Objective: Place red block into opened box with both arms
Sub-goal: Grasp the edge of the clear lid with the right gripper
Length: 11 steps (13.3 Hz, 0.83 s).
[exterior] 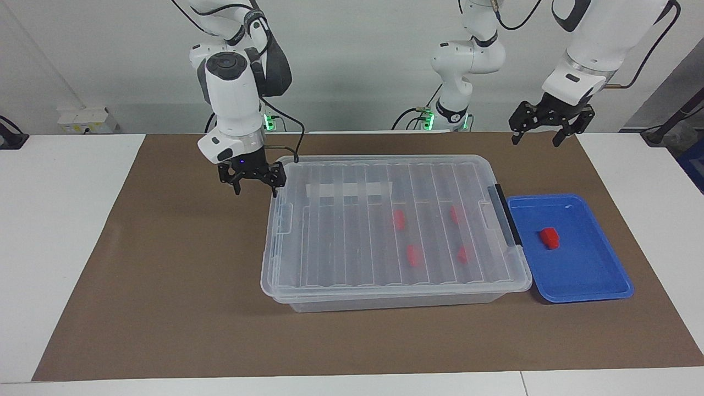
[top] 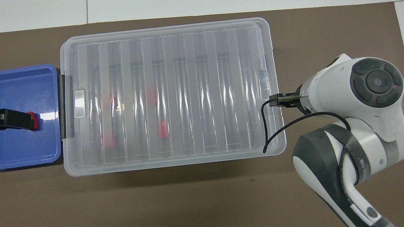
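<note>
From the facing view, the box [exterior: 393, 225] sat mid-table with its ribbed clear lid [exterior: 341, 231] down, four red blocks dim beneath it, while a fifth, the red block [exterior: 549, 237], lay loose in the blue tray [exterior: 599, 275] that butted against the box's black handle bar [exterior: 507, 214] at the left arm's end of the table. The right gripper [exterior: 252, 181] hung low, empty and with fingers spread, just beside the box's rim at the right arm's end; the left gripper [exterior: 546, 127] hovered high above the brown mat [exterior: 165, 286], also spread and empty, clear of both tray and block. In the overhead view, the right gripper stuck out past the right arm's wrist at the box's end edge, and the left gripper [top: 10, 120] overlapped the red block [top: 32, 115] only because it was raised above the blue tray [top: 20, 153]. The step in hand appeared to be opening the lid: done well, the right gripper would probably catch the lid's lip alone, not the bin rim, and lift evenly, so the box stayed put and the tray was not nudged, before the left gripper descended squarely over the block.
</note>
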Motion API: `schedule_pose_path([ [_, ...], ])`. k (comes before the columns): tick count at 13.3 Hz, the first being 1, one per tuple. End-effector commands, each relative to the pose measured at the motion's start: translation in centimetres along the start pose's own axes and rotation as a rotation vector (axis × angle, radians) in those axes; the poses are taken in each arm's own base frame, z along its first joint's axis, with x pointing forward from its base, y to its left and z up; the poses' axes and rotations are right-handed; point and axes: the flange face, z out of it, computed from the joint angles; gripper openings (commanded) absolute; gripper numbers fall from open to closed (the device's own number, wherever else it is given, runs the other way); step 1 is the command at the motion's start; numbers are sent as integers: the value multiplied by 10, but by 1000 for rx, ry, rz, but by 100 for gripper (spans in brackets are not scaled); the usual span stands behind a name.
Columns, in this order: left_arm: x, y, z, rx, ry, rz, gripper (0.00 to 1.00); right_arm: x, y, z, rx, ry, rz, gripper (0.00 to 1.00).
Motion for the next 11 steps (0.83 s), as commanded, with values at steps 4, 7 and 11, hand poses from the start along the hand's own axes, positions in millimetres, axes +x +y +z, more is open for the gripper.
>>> schedule_pose_path([
  [4, -5, -1, -1, 0, 13, -10, 100, -8, -4, 12, -10, -4, -36, 100],
  [7, -5, -2, -2, -2, 15, -12, 100, -12, 1, 13, -27, -37, -38, 100],
  [11, -5, 2, -1, -2, 13, -12, 100, -11, 20, 15, -62, -85, -30, 100],
])
